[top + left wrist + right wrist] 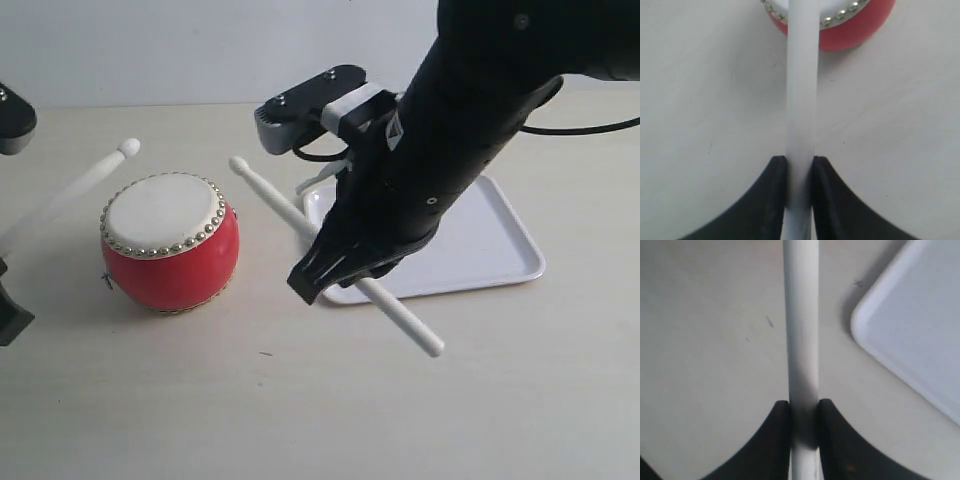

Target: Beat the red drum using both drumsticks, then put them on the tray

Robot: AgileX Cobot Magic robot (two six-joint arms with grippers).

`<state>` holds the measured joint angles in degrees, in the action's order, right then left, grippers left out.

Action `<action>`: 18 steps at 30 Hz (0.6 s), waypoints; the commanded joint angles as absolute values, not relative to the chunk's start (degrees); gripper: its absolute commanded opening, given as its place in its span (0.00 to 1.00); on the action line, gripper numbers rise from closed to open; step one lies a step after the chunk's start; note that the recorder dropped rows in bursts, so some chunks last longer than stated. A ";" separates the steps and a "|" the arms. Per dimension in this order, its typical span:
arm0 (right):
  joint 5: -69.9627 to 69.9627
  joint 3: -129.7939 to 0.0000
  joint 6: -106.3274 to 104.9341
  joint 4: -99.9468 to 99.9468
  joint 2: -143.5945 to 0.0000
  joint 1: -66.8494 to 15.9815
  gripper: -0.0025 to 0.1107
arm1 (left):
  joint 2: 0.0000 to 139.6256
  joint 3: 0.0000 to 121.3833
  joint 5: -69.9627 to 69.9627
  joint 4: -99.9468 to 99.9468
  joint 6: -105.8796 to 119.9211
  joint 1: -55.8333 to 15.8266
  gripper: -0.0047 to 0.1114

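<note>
The red drum [170,243] stands on the table left of centre, its studded skin top facing up. In the left wrist view its red body [860,27] shows past the stick. My left gripper [800,165] is shut on one drumstick [802,90]. That left drumstick [75,190] slants in the air at the drum's left, tip up. My right gripper [804,407] is shut on the other drumstick [801,315]. This right drumstick [272,197] slants between drum and tray, tip toward the drum, clear of it. The white tray [495,245] lies right of the drum, partly behind my right arm.
The big black right arm [450,130] reaches over the tray's left part. A black cable [590,127] runs at the far right. The tray's corner [910,340] shows beside the right drumstick. Bare beige table surrounds the drum.
</note>
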<state>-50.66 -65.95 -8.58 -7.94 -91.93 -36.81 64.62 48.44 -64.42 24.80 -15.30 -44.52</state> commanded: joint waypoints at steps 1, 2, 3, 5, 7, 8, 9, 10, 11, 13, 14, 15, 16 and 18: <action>-52.15 -71.10 -12.53 -13.21 -94.97 -36.67 0.02 | 66.29 48.68 -63.20 22.74 -14.55 -37.95 0.04; -52.96 -72.50 -12.53 -13.21 -95.50 -36.67 0.02 | 66.72 48.68 -62.54 21.47 -13.54 -36.30 0.04; -54.03 -73.75 -12.53 -13.21 -95.92 -36.67 0.02 | 67.15 48.68 -61.53 19.30 -10.64 -34.62 0.04; -55.46 -75.37 -12.53 -13.08 -96.81 -36.67 0.02 | 67.80 48.81 -59.61 14.77 -5.51 -31.46 0.04; -56.02 -76.41 -12.68 -12.97 -97.45 -36.67 0.02 | 68.71 48.81 -56.95 10.12 -1.09 -27.71 0.04; -56.14 -76.44 -12.78 -12.87 -97.80 -36.67 0.02 | 69.14 48.81 -56.13 8.07 0.69 -26.24 0.04; -56.04 -76.58 -12.88 -12.72 -98.18 -36.67 0.02 | 69.65 48.81 -55.69 6.15 2.67 -24.31 0.04; -56.03 -76.83 -12.88 -12.39 -98.72 -36.67 0.02 | 70.01 48.81 -55.56 4.51 4.53 -23.20 0.04; -56.03 -76.96 -12.88 -12.32 -99.34 -36.67 0.02 | 70.47 48.81 -55.37 3.53 5.82 -22.22 0.04; -55.42 -77.09 -13.00 -12.18 -100.86 -36.67 0.02 | 71.13 49.05 -55.49 2.40 7.58 -20.49 0.04; -55.32 -77.09 -13.00 -11.89 -101.49 -36.67 0.02 | 71.38 49.28 -55.59 2.28 7.56 -20.06 0.04; -55.32 -77.09 -13.00 -11.60 -102.25 -36.67 0.02 | 71.82 49.53 -55.59 2.15 7.56 -19.96 0.04; -55.19 -77.09 -13.00 -11.60 -103.00 -36.67 0.02 | 72.09 49.66 -55.59 2.15 7.56 -19.96 0.04; -54.90 -77.61 -13.00 -11.60 -104.15 -36.67 0.02 | 72.78 50.04 -55.78 1.03 7.56 -19.96 0.04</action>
<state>-55.70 -76.65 -12.44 -12.10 -102.81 -36.81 72.07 49.23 -56.20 2.88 7.08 -20.16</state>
